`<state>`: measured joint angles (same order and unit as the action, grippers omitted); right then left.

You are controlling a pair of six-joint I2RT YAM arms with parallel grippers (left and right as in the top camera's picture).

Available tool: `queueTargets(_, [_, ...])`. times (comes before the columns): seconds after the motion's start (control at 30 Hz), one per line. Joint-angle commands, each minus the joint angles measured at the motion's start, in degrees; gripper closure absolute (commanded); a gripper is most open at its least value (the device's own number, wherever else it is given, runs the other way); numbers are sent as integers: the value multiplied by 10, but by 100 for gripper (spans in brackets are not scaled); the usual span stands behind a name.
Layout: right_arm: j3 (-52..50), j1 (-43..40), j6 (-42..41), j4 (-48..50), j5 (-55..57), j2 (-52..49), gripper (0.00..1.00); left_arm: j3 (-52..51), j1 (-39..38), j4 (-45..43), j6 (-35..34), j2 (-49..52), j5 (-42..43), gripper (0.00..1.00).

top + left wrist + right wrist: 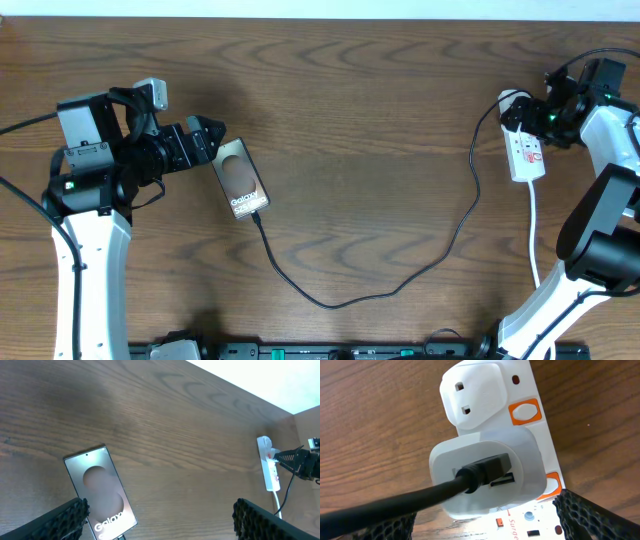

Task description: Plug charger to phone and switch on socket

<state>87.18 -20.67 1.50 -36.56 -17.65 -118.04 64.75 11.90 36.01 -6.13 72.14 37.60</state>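
Observation:
The phone (pixel 241 180) lies face up on the table, with white "Galaxy" lettering; in the left wrist view the phone (pixel 100 489) sits by the left finger. The charger's black cable (pixel 400 285) runs from the phone's lower edge in a long loop to a white adapter (pixel 487 472) plugged into the socket (pixel 525 150). My left gripper (pixel 212 143) is open high above the table, well clear of the phone. My right gripper (pixel 532 115) hovers open over the socket's far end, its fingers (pixel 595 515) standing wide on either side of the strip. An orange switch (pixel 524 412) shows beside the empty outlet.
The socket's white cord (pixel 535 230) trails toward the table's front edge along the right arm. A black rail (pixel 350 350) runs along the front edge. The socket (pixel 268 465) lies near the table's right edge.

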Motion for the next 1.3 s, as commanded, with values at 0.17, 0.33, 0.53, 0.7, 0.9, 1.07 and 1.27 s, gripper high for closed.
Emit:
queueTargets(0.17, [8,1,7,-3,-26,-12,11,4,1,0,5,0,8,6])
queueTargets(0.33, [8,1,7,-1,-26,-13,12,4,1,1,5,0,8,6])
queueTargets(0.53, [8,2,7,-1,-27,-23,12,4,1,2,6,0,7,6])
queueTargets(0.7, [8,2,7,2,-36,-31,12,4,1,2,6,0,7,6])
queueTargets(0.9, [8,2,7,4,-37,-32,12,4,1,2,5,0,7,6])
queueTargets(1.07, [8,3,7,4,-37,-32,12,4,1,2,6,0,8,6])
queueTargets(1.27, [8,6,7,4,-38,-32,12,4,1,2,5,0,8,6])
